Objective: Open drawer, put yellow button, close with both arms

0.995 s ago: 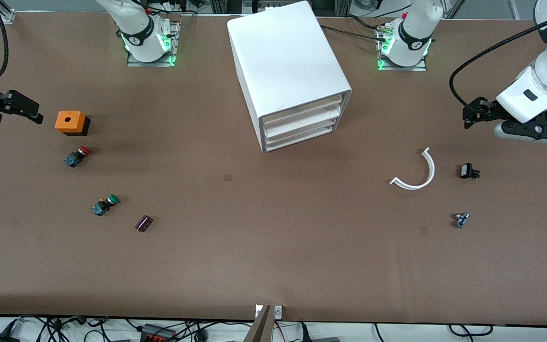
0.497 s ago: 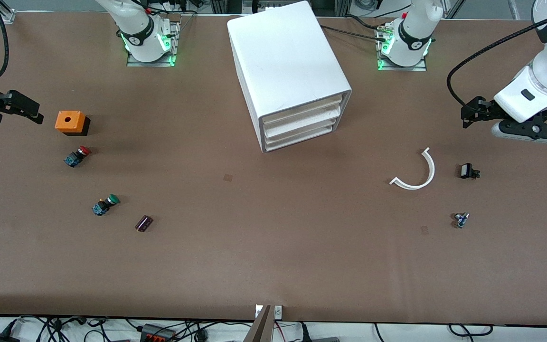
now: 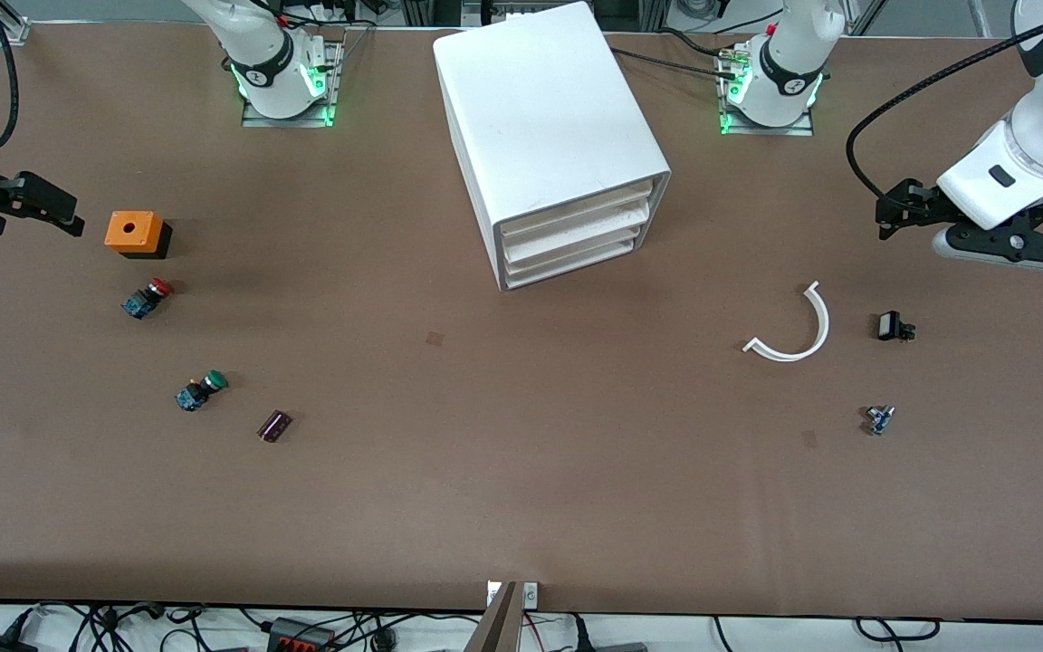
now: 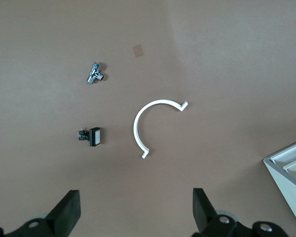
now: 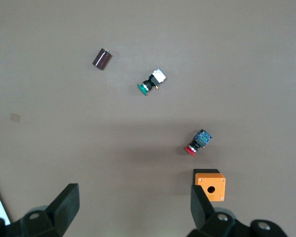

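The white cabinet (image 3: 549, 118) stands mid-table between the arms' bases. Its uppermost drawer (image 3: 576, 210) is pushed in flush, like the two below. A corner of the cabinet shows in the left wrist view (image 4: 291, 173). No yellow-capped button shows in any view. My left gripper (image 3: 904, 215) is open and empty, up over the table at the left arm's end (image 4: 136, 212). My right gripper (image 3: 42, 208) is open and empty, up over the table at the right arm's end, beside an orange box (image 5: 134, 210).
At the right arm's end lie an orange box with a hole (image 3: 134, 232), a red-capped switch (image 3: 147, 297), a green-capped switch (image 3: 200, 390) and a dark cylinder (image 3: 274, 425). At the left arm's end lie a white curved strip (image 3: 798, 328), a small black part (image 3: 891, 326) and a small metal part (image 3: 879, 419).
My left gripper has hardly moved. The right arm and all the things on the table have stayed still.
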